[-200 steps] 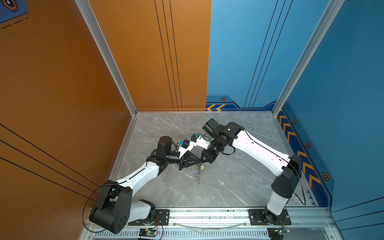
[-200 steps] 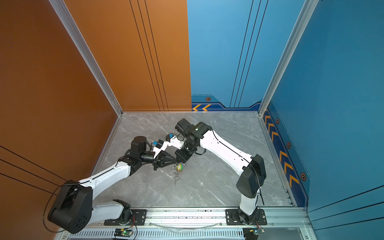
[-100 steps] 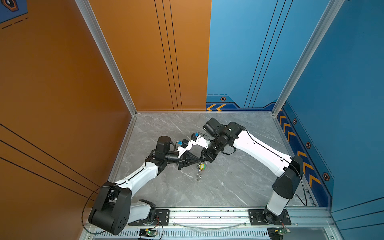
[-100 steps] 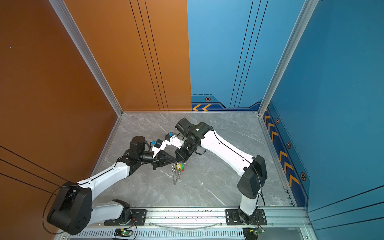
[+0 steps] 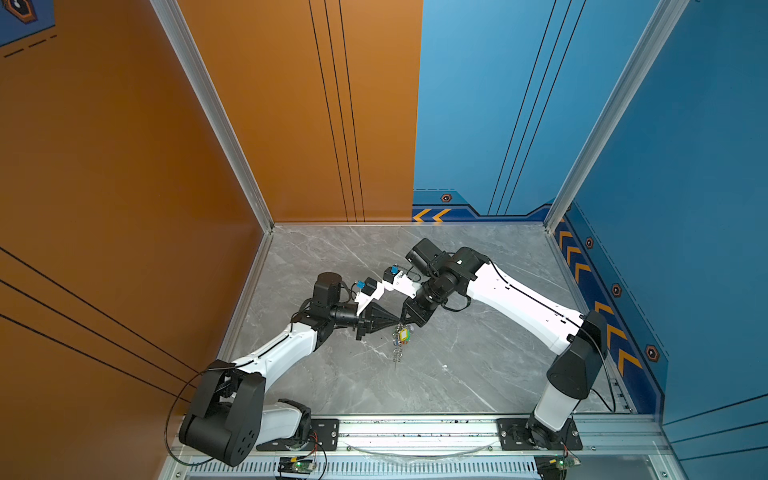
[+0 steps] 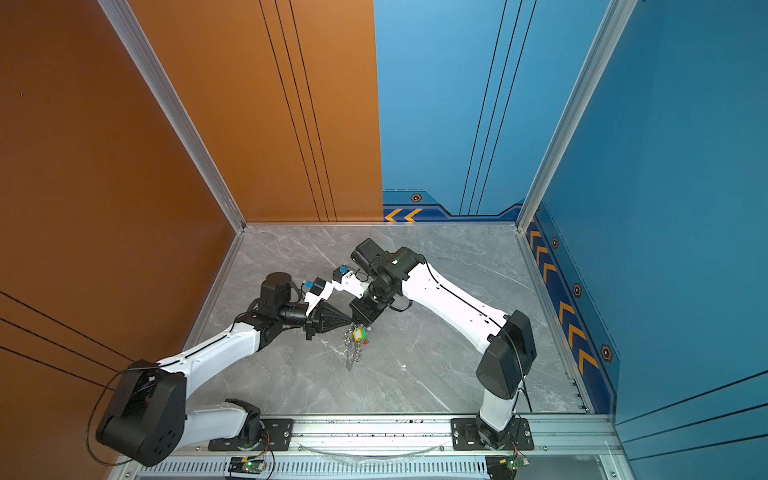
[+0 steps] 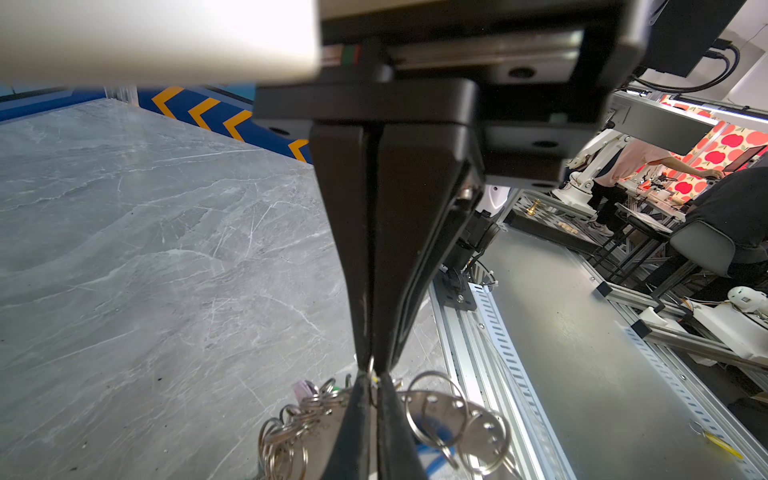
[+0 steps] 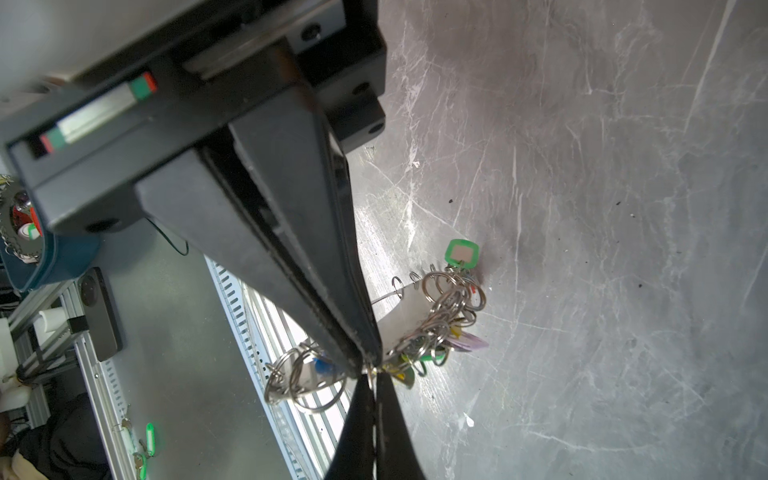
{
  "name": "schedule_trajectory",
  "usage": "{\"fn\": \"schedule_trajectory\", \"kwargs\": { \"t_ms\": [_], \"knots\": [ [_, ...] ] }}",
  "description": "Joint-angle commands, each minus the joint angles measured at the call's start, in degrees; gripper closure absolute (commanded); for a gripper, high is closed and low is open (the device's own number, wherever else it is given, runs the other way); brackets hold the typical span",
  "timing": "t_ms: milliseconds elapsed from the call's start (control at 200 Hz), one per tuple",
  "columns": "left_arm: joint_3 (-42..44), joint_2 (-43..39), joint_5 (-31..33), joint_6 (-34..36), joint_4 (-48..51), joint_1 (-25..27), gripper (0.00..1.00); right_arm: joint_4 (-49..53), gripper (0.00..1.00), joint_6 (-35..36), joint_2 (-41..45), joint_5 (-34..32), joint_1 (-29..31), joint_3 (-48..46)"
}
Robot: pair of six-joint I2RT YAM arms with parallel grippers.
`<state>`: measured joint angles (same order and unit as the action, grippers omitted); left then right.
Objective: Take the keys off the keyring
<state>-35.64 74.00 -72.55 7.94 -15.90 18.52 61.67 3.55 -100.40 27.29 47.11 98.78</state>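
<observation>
Two tools meet tip to tip above the grey marbled counter (image 5: 478, 357). The keyring (image 7: 440, 409) hangs lifted from that meeting point, its flat holed hoop tilted and crowded with silver split rings (image 8: 449, 303). The right tool (image 8: 370, 365) is closed tight and seems to clamp the hoop's rim. The left tool (image 7: 371, 368) is closed to a sliver as well, pinched on something small at the same rim. I cannot tell whether that is a split ring, a key or a tag. The keys (image 5: 402, 335) dangle below in a coloured cluster, with a green tag (image 8: 461, 252) sticking out to one side.

The step in hand looks like freeing one key while the hoop is held. To do it well, the right tool should act as a steady anchor. The left should draw slowly away along the hoop's plane, so the ring works out of its hole rather than bending. The two grips sit almost touching, so leverage is poor and a slip is likely. A short test pull would show whether only one ring follows. Jerks could swing the whole bunch loose.
</observation>
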Motion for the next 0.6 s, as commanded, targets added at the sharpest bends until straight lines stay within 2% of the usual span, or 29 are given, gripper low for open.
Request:
{"fn": "schedule_trajectory", "kwargs": {
  "t_ms": [0, 275, 486, 591],
  "knots": [
    [-0.68, 0.53, -3.41, -0.96, 0.63, 0.79, 1.0, -11.71, 1.0, -1.03, 2.44, -1.17, 1.05, -0.65],
    [-0.6, 0.28, -3.21, -1.17, 0.69, 0.45, 1.0, -23.09, 1.0, -2.58, 6.47, -3.57, 1.23, -7.62],
    [-0.57, 0.61, -3.46, -1.74, 0.7, 0.54, 1.0, -27.88, 1.0, -0.69, 8.67, -4.75, 0.79, -11.07],
    [-1.35, 1.96, -4.55, -2.87, 0.62, 0.77, 0.91, -28.27, 1.0, 0.56, 8.5, -4.18, 0.51, -11.58]
  ]
}}
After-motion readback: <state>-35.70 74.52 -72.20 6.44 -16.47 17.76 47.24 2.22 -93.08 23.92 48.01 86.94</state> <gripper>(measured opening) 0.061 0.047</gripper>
